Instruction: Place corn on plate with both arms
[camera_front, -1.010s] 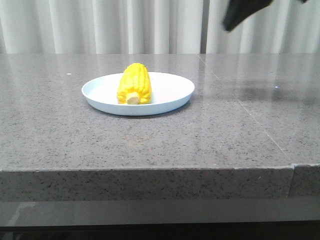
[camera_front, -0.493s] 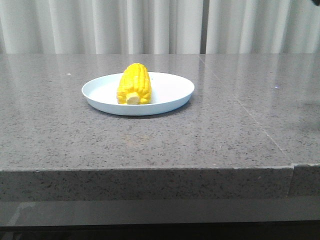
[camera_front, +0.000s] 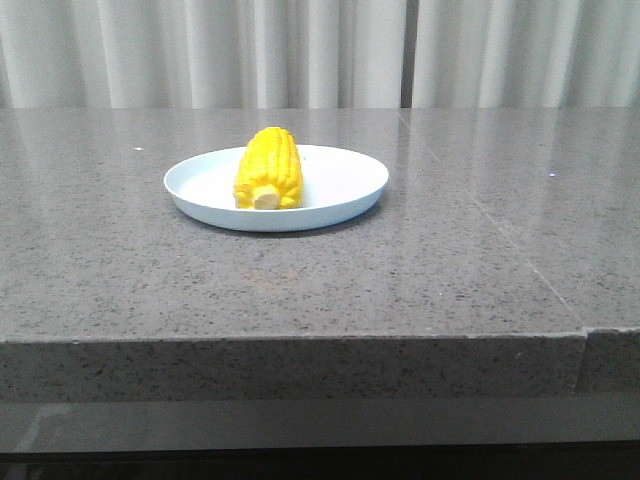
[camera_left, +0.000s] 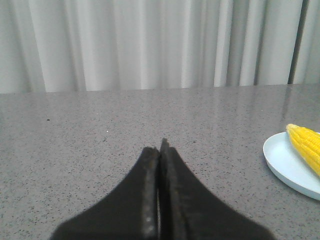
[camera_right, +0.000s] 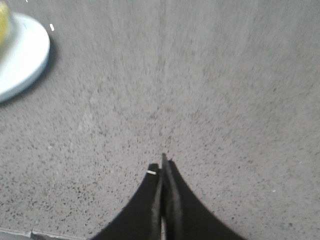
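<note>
The yellow corn (camera_front: 269, 168) lies on the pale blue-white plate (camera_front: 340, 195) in the middle of the table, its pale stub end toward the camera. Neither arm shows in the front view. In the left wrist view my left gripper (camera_left: 160, 146) is shut and empty above bare table, with the plate (camera_left: 285, 164) and the corn (camera_left: 306, 144) off to one side. In the right wrist view my right gripper (camera_right: 163, 162) is shut and empty over the table, with the plate (camera_right: 22, 57) at the frame's corner, well apart from it.
The grey speckled stone table (camera_front: 450, 270) has a seam running toward its front right edge. Pale curtains (camera_front: 320, 50) hang behind the table.
The dark right arm, seen at the top right of the front view one second ago, has moved out of that view. The corn and plate have not moved.
</note>
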